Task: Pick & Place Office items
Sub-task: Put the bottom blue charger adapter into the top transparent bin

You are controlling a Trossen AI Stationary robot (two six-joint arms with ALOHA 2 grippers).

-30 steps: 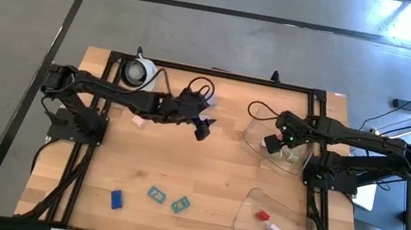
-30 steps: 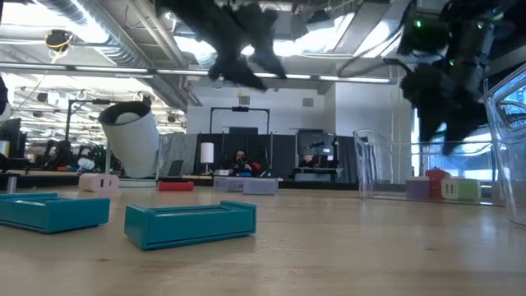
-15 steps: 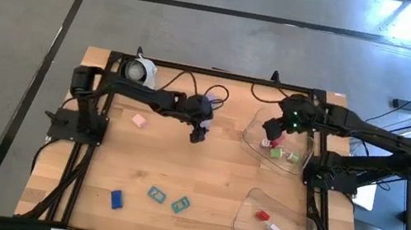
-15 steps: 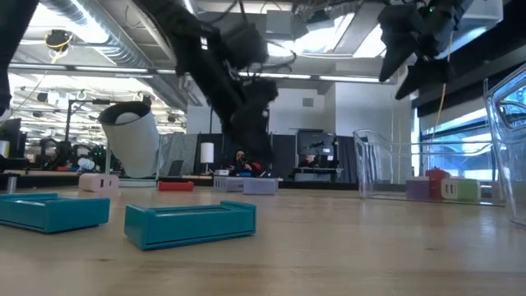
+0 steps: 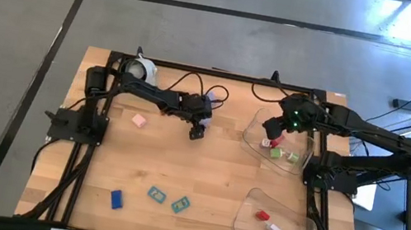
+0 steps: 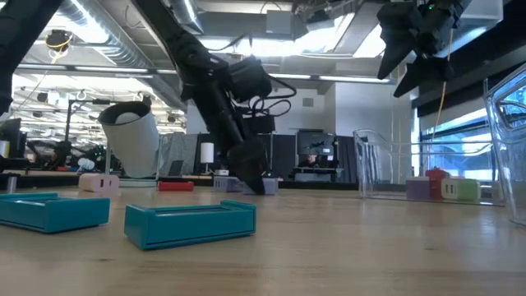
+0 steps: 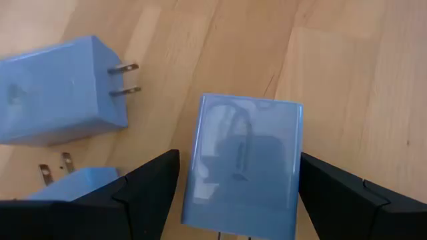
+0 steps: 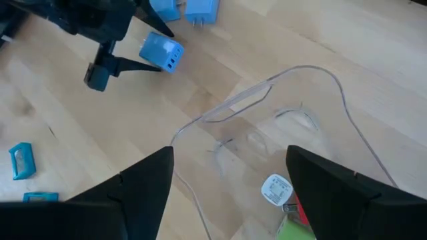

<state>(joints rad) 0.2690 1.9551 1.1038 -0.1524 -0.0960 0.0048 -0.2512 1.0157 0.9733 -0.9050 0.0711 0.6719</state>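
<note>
Clock on the high view, 12 = far edge of the table (image 5: 212,175). Change in the last second: the left arm has pulled in and dropped, so the left gripper (image 5: 196,133) now sits at table level around 12 o'clock of centre; the low view shows its tip right down on the wood. The wrist view has the lavender-blue plug block (image 7: 241,163) lying flat between the two fingers (image 7: 143,190), jaws wide with a gap either side, so it's straddled, not gripped. Two more plug blocks are just beside it, one with prongs showing (image 7: 60,90) and one half hidden at the finger (image 7: 80,183). The right gripper (image 5: 269,129) has lifted out of the upper clear tray (image 5: 251,135) at 2 o'clock and hangs above its rim, jaws wide and empty; the red, white and green pieces (image 5: 274,152) lie in the tray below it. My read: the right side has finished a drop and the left is one close away from the next pick. Risk is the neighbouring block getting nudged or pinched when the jaws come in. Still loose on the wood: pink piece (image 5: 138,120) at 10, blue block (image 5: 117,199) at 7, two teal clips (image 5: 156,194) at 6. The lower tray (image 5: 247,214) at 4 holds a red piece (image 5: 262,216) and a white piece (image 5: 274,228).
</note>
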